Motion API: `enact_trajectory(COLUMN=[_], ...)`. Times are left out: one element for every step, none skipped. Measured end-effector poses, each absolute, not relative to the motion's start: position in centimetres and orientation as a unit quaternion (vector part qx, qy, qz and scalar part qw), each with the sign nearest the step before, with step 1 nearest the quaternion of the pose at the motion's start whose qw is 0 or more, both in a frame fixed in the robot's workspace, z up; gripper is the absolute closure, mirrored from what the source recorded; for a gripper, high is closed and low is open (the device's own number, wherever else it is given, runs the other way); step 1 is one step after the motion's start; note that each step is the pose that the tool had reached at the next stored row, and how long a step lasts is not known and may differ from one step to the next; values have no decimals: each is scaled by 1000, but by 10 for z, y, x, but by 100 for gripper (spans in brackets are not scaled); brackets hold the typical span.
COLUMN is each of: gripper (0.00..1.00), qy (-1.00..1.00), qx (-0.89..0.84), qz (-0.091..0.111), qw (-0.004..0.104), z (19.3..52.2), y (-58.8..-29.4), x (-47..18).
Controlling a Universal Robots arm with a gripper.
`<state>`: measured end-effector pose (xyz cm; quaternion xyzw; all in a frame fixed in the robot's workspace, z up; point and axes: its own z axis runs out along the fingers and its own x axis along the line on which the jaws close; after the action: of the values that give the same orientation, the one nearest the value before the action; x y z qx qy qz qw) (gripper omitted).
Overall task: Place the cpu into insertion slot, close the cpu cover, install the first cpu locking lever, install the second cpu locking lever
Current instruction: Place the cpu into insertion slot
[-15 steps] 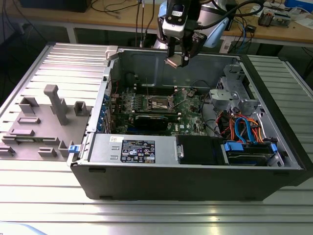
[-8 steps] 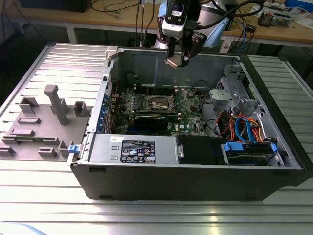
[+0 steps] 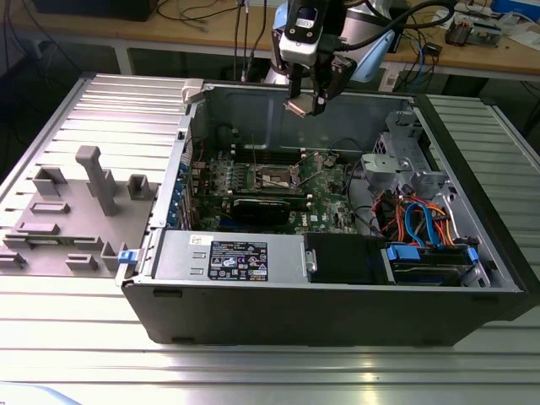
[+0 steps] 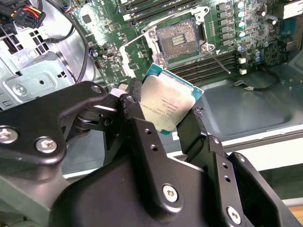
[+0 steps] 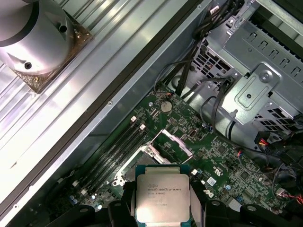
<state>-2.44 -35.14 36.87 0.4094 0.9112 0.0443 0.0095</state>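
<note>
Open computer case (image 3: 295, 297), tool (image 4: 165, 100) clamping cpu (image 5: 162, 197), well above insertion slot (image 4: 180, 40)

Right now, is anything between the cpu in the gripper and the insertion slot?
Nothing visible. The gripper holds the cpu in open air above the motherboard, and in the second wrist view the insertion slot lies uncovered, its contact field bare. A thin lever runs beside the socket, not across it.
</note>
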Motion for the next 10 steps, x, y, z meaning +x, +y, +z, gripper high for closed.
enact_trajectory(gripper=[46,46,46,46,46,46,46,46,46,46], qy=[911,910,908,906,905,904,903,901,900,900], qx=[410,412,417,420,423,426,428,431,433,433], qz=[44,44,44,44,44,44,44,44,44,44], qw=[10,10,10,10,10,10,10,11,11,11], z=[369,369,369,369,369,369,369,369,369,369], y=[-351,-351,-351,-351,-351,-351,-351,-351,-351,-351], x=[-24,-24,-24,-24,-24,-24,-24,-24,-25,-26])
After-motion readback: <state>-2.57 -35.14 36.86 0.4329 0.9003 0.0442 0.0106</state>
